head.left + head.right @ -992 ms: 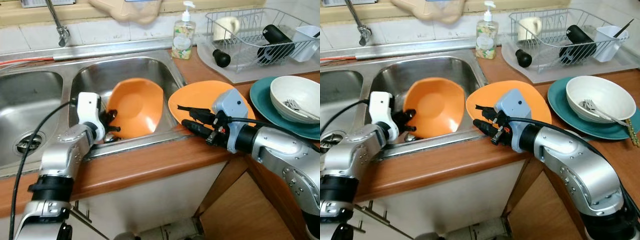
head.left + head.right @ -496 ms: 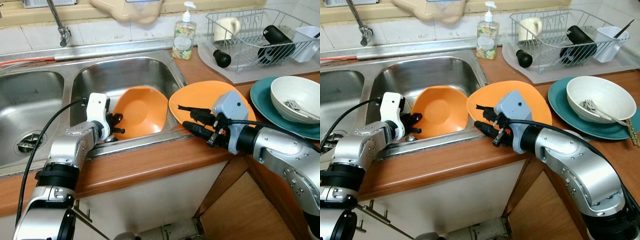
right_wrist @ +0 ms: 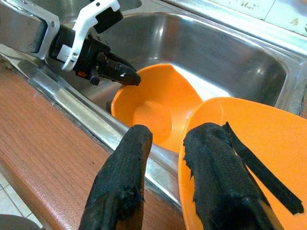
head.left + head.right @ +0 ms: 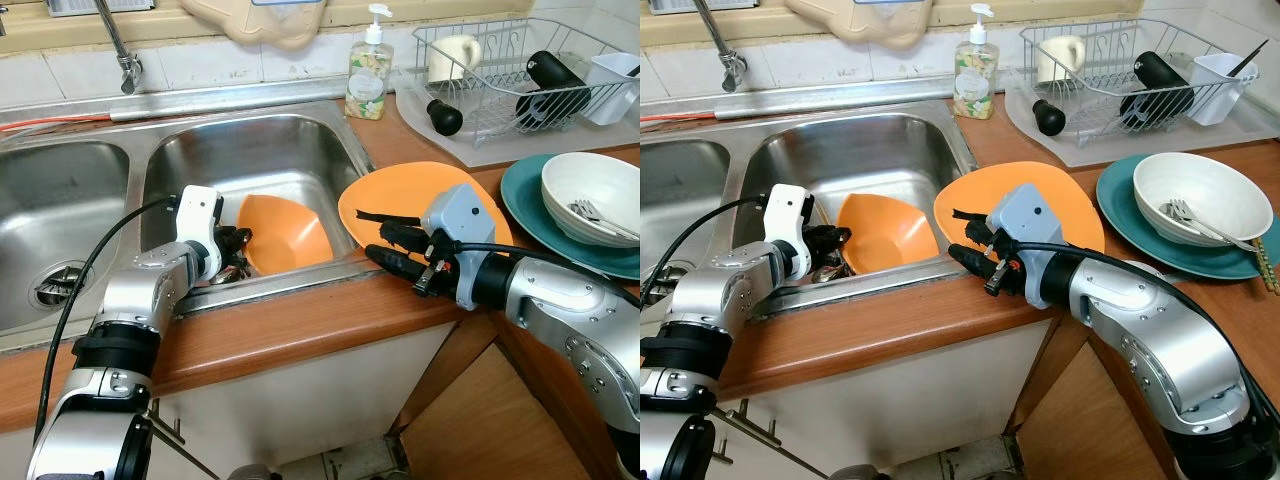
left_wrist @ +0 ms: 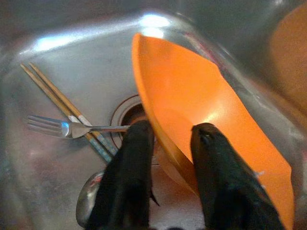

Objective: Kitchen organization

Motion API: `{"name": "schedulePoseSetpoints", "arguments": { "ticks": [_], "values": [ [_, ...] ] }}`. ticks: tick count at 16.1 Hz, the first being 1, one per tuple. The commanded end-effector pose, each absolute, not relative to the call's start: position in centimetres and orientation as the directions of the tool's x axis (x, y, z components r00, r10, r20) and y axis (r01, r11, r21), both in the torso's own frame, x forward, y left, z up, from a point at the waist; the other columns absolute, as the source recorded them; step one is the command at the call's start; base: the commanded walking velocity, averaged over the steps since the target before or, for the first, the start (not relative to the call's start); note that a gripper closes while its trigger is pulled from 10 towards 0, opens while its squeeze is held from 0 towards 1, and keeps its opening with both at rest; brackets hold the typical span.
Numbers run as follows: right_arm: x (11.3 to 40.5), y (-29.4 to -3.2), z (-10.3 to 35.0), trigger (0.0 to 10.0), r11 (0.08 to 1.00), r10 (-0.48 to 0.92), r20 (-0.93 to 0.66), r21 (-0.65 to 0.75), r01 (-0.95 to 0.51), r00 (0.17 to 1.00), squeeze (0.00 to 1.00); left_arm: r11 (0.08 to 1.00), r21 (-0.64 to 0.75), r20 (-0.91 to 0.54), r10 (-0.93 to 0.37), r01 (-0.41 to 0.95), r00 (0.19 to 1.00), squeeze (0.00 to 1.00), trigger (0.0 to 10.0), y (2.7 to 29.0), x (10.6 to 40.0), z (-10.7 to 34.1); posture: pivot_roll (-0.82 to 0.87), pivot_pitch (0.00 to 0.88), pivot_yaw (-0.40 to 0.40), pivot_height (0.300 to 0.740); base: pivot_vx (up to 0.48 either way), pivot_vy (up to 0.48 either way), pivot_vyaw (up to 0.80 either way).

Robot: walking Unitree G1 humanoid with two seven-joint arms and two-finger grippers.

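left wrist view shows the left gripper (image 5: pixel 165 143) with one finger on each face of the orange bowl's (image 5: pixel 201 110) rim, clamped on it; the bowl stands tilted on edge in the right basin of the sink (image 4: pixel 330 135), against the basin's front wall, over the drain. a fork (image 5: pixel 72 128), a pair of chopsticks (image 5: pixel 62 108) and a spoon lie loose on the basin floor beside it. judged step: setting the bowl down in the sink, with the bowl lowered but not yet let go. the next move calls for laying the bowl down in the basin without dragging the bowl across the cutlery, and a firm grip until it is let go, since the rim is thin and probably wet. right of the basin, the orange plate (image 4: pixel 420 195) rests on the wooden counter (image 4: pixel 300 335) with its near edge overhanging the corner of the sink; the right gripper (image 4: pixel 385 238) straddles that edge, one finger above and one below, but whether it grips the plate cannot be told. toward the right edge of the counter a white bowl (image 4: pixel 590 195) holding cutlery sits on a teal plate (image 4: pixel 530 200). along the back edge stand a soap bottle (image 4: pixel 368 70) and a wire dish rack (image 4: pixel 500 70) holding a mug, a dark bottle and a white cup. a tap (image 4: pixel 118 50) rises behind the left basin against a tiled wall.
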State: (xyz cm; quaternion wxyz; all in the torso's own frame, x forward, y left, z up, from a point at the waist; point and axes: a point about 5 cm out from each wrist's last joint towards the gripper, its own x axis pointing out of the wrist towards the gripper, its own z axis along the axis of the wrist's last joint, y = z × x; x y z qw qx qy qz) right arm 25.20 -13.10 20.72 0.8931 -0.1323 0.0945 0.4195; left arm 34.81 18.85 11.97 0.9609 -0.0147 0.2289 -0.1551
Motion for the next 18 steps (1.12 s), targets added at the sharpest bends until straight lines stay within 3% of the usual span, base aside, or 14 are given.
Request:
{"name": "schedulePoseSetpoints", "arguments": {
  "ticks": [1,3,6,7,10,11,12,13,18],
  "values": [
    [25.0,-13.1,20.7,10.0,0.605,0.725,-0.282,-0.176,-0.776,0.629,0.00,0.952,-0.068,-0.441,-0.296,0.298,0.847,1.00,10.0,19.0,34.9,11.9,-0.08,0.000,0.032,0.740,0.000,0.000,0.00],
    [25.4,-13.5,20.9,10.0,0.647,0.695,-0.264,-0.178,-0.741,0.669,0.00,0.951,0.021,-0.341,-0.284,0.309,0.896,1.00,10.0,19.4,35.1,13.0,-0.08,0.000,0.033,0.740,0.000,0.000,0.00],
    [26.1,-14.4,20.8,10.0,0.734,0.612,-0.265,-0.160,-0.660,0.745,0.00,0.955,0.031,-0.218,-0.281,0.295,0.935,1.00,10.0,19.5,35.1,14.5,-0.08,0.000,0.030,0.740,0.000,0.000,0.00],
    [26.8,-15.6,20.5,10.0,0.816,0.508,-0.271,-0.154,-0.557,0.818,0.00,0.951,0.040,-0.139,-0.298,0.305,0.945,1.00,10.0,19.3,34.8,15.5,-0.08,0.000,0.030,0.740,0.000,0.000,0.00],
    [27.5,-17.2,20.2,10.0,0.889,0.391,-0.278,-0.132,-0.438,0.877,0.00,0.939,0.054,-0.085,-0.335,0.340,0.938,1.00,10.0,18.5,34.4,16.1,-0.09,0.000,0.028,0.740,0.000,0.000,0.00],
    [27.8,-18.0,20.1,10.0,0.918,0.336,-0.279,-0.118,-0.379,0.900,0.36,0.928,0.032,-0.056,-0.369,0.371,0.928,1.00,10.0,17.8,34.1,16.4,-0.08,0.000,0.029,0.740,0.000,0.000,0.00],
    [27.9,-18.7,20.1,10.0,0.942,0.282,-0.281,-0.102,-0.321,0.917,0.91,0.910,-0.032,-0.022,-0.414,0.413,0.910,1.00,10.0,16.7,33.9,16.9,-0.08,0.000,0.031,0.740,0.000,0.000,0.00],
    [27.9,-19.0,20.0,10.0,0.948,0.267,-0.284,-0.093,-0.304,0.921,1.00,0.898,-0.074,-0.008,-0.436,0.434,0.900,1.00,10.0,16.2,33.8,17.0,-0.09,0.000,0.032,0.740,0.000,0.000,0.00],
    [26.9,-19.1,19.8,10.0,0.957,0.250,-0.295,-0.072,-0.282,0.922,1.00,0.814,-0.254,-0.028,-0.546,0.523,0.837,1.00,10.0,12.6,34.0,16.7,-0.10,0.000,0.055,0.740,0.000,0.000,0.00]
  ]
}}
